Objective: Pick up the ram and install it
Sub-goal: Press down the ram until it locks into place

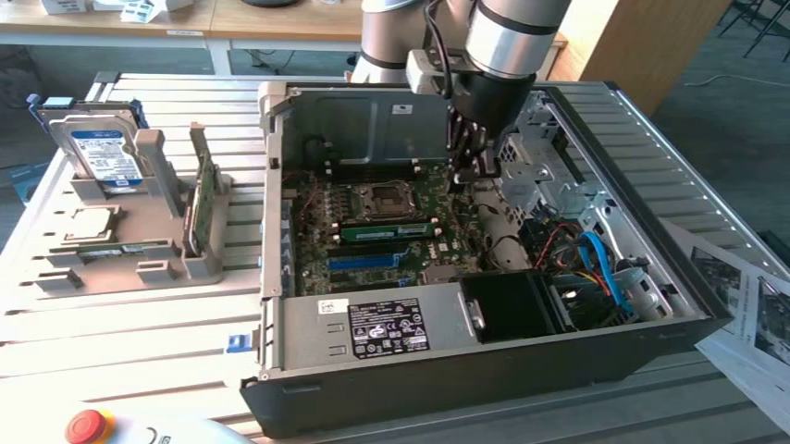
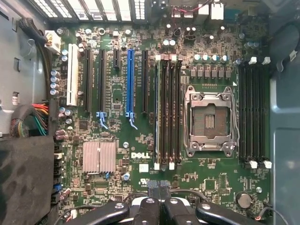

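- Red button (image 1: 89,425) sits at the near edge of the slatted worktop (image 1: 124,314).
- Computer case (image 1: 494,361) lies on its side on the worktop, side panel off and motherboard exposed. A grey power supply with a black label (image 1: 383,328) is at its near end.
- Printed papers (image 1: 741,296) lie beside the case, on the exterior view's right.
- Ram (image 1: 385,231) – a green stick – sits lengthwise in a memory slot just beside the empty processor socket (image 1: 376,197). In the wrist view the ram (image 2: 158,117) shows edge-on in the slot furthest from the socket (image 2: 209,119), next to three dark slots.
- Blue expansion slot (image 2: 131,79) runs parallel to the ram, a little apart from it.
- Gripper (image 1: 473,176) hangs inside the case above the board, past the socket, clear of the ram. In the wrist view the gripper (image 2: 159,197) has its jaws drawn together – nothing visible between them.
- Grey holder (image 1: 154,250), on the exterior view's left, carries a second green stick (image 1: 198,199) standing upright, a square silver processor chip (image 1: 89,222) and a blue-labelled hard drive (image 1: 99,153) at its far end.
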You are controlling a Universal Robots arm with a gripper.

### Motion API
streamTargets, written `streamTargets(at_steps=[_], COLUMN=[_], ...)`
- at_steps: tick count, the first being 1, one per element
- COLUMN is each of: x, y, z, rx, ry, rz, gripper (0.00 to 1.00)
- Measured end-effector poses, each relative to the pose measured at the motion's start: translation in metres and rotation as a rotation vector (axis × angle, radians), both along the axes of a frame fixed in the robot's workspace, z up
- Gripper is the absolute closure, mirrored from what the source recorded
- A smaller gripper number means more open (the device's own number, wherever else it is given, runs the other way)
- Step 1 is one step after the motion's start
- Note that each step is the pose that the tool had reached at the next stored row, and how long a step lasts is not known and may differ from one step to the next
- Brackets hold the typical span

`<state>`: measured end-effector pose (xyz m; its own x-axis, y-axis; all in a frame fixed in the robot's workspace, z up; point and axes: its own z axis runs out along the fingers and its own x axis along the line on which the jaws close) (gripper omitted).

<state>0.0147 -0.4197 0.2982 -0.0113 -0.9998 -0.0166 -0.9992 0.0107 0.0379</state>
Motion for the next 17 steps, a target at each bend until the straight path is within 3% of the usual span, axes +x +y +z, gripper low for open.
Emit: streamTargets(at_steps=[17], x=[0.000], y=[0.0000], z=[-0.0183], rx=[0.0000], ry=[0.0000], rz=[0.000], gripper=[0.89])
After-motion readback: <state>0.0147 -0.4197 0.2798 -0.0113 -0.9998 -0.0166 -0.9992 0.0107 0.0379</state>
